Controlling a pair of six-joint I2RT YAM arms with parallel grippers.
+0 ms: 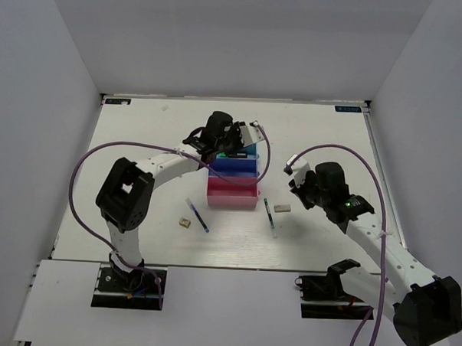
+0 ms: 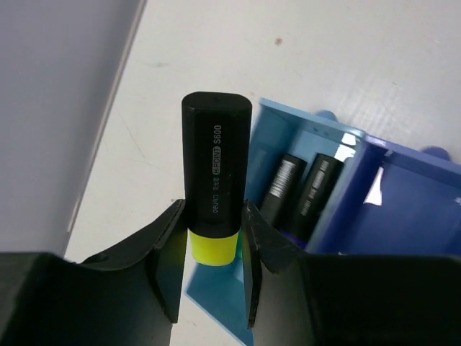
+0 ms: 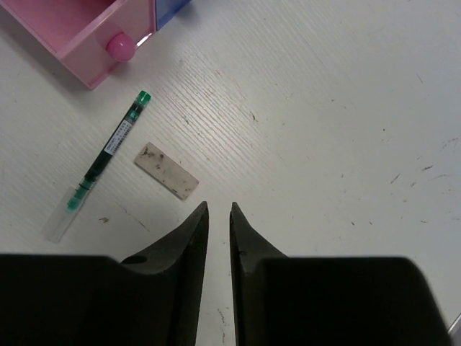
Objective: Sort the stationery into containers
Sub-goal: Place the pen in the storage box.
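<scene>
Loose bits lie on the counter. Left jaws hang at the teal tray's edge, clamped on the yellow highlighter. I'd say shift over, lower, let go. Right jaws are barely parted and empty, with the eraser just ahead.

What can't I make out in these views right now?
Highlighter: left wrist view, yellow end partly hidden inside left gripper.
Two dark items in teal tray: left wrist view, lower ends behind a finger.
Pink tray: right wrist view, cut by top edge.
</scene>
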